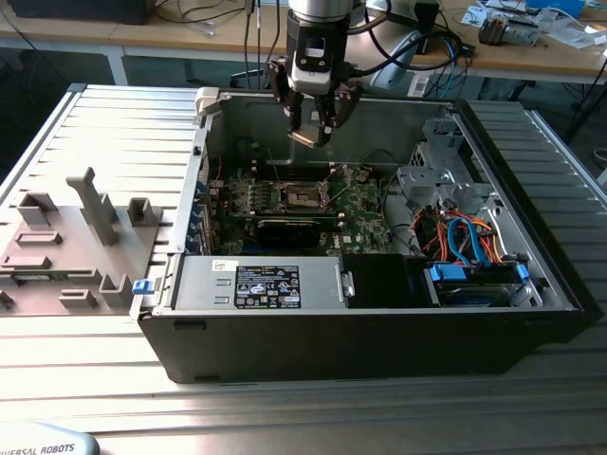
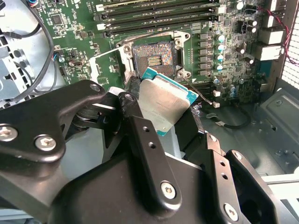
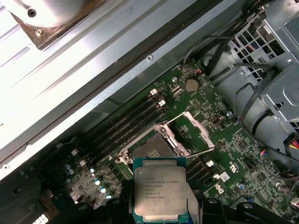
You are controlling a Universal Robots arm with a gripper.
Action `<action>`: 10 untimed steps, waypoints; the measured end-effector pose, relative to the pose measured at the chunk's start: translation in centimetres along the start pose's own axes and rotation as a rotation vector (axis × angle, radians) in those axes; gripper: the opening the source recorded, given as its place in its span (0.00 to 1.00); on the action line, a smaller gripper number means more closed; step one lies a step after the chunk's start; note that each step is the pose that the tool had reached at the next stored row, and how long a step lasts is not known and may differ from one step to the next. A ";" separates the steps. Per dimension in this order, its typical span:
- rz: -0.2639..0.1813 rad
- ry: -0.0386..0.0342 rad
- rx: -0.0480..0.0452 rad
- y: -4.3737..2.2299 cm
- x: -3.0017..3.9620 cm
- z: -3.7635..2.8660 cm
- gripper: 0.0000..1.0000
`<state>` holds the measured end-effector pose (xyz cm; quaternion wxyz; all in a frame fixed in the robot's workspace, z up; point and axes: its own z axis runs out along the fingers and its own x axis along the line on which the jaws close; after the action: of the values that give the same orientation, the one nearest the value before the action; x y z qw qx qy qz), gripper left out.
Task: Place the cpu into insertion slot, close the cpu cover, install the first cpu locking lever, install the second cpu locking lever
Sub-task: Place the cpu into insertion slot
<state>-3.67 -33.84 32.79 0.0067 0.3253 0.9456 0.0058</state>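
My gripper (image 1: 311, 133) hangs over the open computer case, shut on the cpu (image 1: 305, 138). In both wrist views the cpu (image 2: 163, 103) (image 3: 160, 189) shows as a flat silver-topped chip with a teal edge, clamped by its sides between the black fingers (image 2: 135, 107). It is held in the air, apart from the board. Below it the insertion slot (image 2: 153, 58) (image 3: 152, 149) lies bare, its contact field exposed. The cpu cover (image 3: 192, 133) stands swung open beside the slot, thin wire levers raised around it.
Long memory slots (image 2: 159, 14) run along one side of the socket. A drive cage with orange and blue cables (image 1: 465, 237) fills the case on the exterior view's right. The power supply (image 1: 266, 284) sits at the front. A grey fixture plate (image 1: 66, 246) lies outside, left.
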 end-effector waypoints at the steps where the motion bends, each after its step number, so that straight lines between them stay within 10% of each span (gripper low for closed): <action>1: 0.001 0.0000 0.0000 0.00 0.00 0.00 0.54; 10: 0.009 -0.0001 0.0000 0.00 0.00 0.02 0.54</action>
<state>-3.67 -33.84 32.78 0.0068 0.3297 0.9440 0.0057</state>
